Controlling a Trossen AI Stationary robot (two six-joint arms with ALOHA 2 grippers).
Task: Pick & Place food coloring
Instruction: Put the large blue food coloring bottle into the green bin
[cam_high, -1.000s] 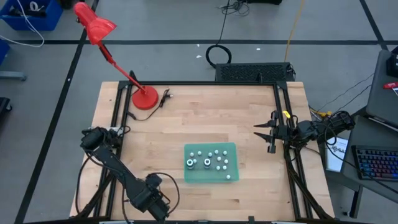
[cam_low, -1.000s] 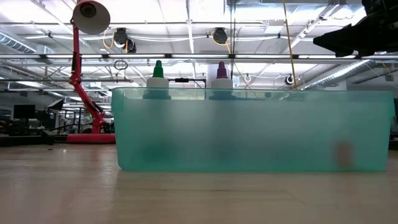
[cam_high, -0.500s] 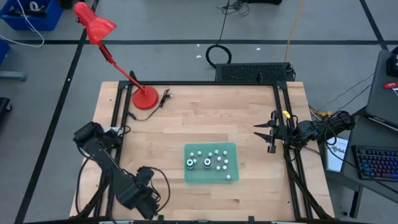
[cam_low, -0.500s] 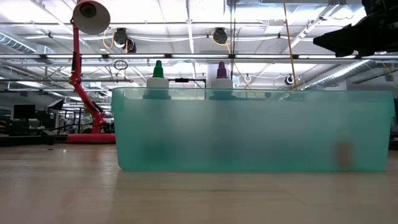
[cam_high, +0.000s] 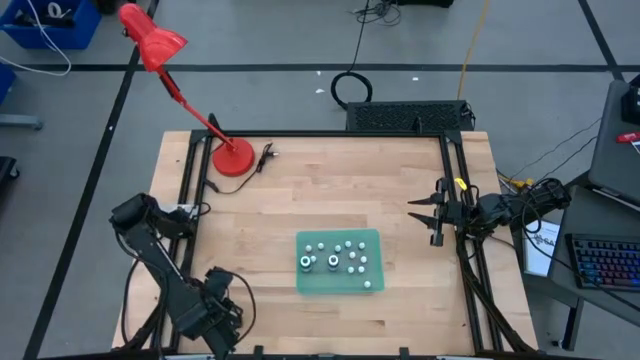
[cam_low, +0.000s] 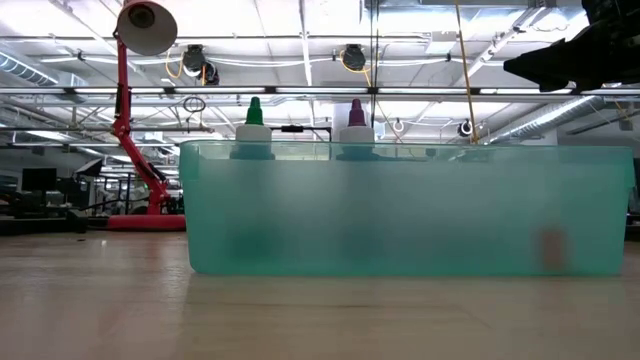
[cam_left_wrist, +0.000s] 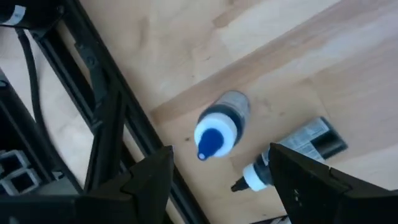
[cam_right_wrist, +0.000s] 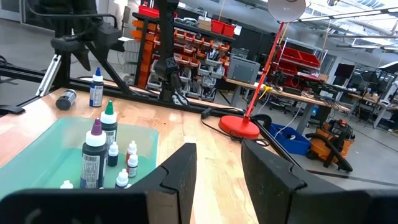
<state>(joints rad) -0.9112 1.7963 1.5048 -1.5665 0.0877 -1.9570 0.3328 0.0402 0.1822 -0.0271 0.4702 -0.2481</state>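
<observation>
- Bottles are the job here: most of the food coloring (cam_high: 338, 260) stands upright in a teal bin (cam_high: 372, 238) near the middle of the surface (cam_high: 330, 185), a touch toward 5 o'clock, small white ones mixed with a few taller dark-bodied ones.
- Two more sit outside it, off at about 8 o'clock by the black frame rail (cam_left_wrist: 106, 118): a blue-capped bottle (cam_left_wrist: 219, 126) standing, and a dark-capped bottle (cam_left_wrist: 292, 152) lying on its side just beside it.
- The left tool (cam_left_wrist: 217, 180) hangs right over that pair, fingers spread with the blue cap below them and nothing pinched.
- The right tool (cam_high: 432, 215) waits at 3 o'clock, fingers slightly parted and empty.
- I'd judge these light, stiff plastic with smooth, slick labels; top-heavy enough to tip at a nudge.
- Best hold looks like the body just below the cap, squarely across, since the tapered tip would likely slip out.
</observation>
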